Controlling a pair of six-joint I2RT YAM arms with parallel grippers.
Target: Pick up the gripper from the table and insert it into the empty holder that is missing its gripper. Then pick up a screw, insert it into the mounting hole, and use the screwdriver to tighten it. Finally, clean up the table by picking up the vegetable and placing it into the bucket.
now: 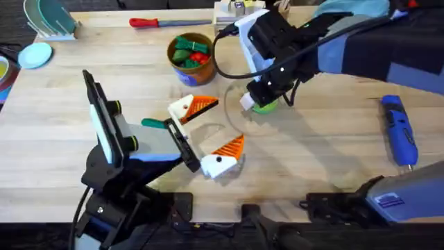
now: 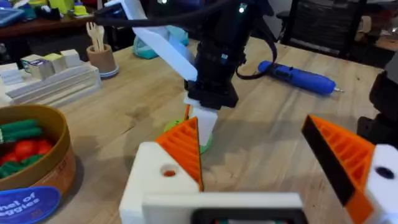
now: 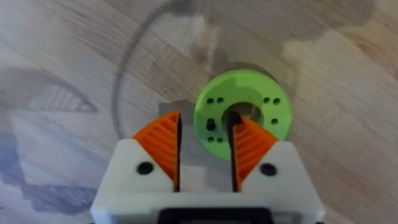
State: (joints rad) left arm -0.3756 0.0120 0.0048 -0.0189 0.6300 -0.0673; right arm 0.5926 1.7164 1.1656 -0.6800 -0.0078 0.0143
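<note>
My left gripper lies low over the table's middle, open wide. Both of its white finger bases carry an orange ribbed wedge. The white holder has the orange gripper seated in it, and its mounting hole shows orange. My right gripper points down over a round green disc, narrowly open, one fingertip at the disc's centre hole. The blue screwdriver lies at the right. The tan bucket holds green and red vegetables. I cannot make out a screw.
A dark green stick, like the bucket's vegetables, lies beside my left wrist. A red-handled driver rests at the back edge. A dish rack and a pale blue lid stand back left, white boxes at the back.
</note>
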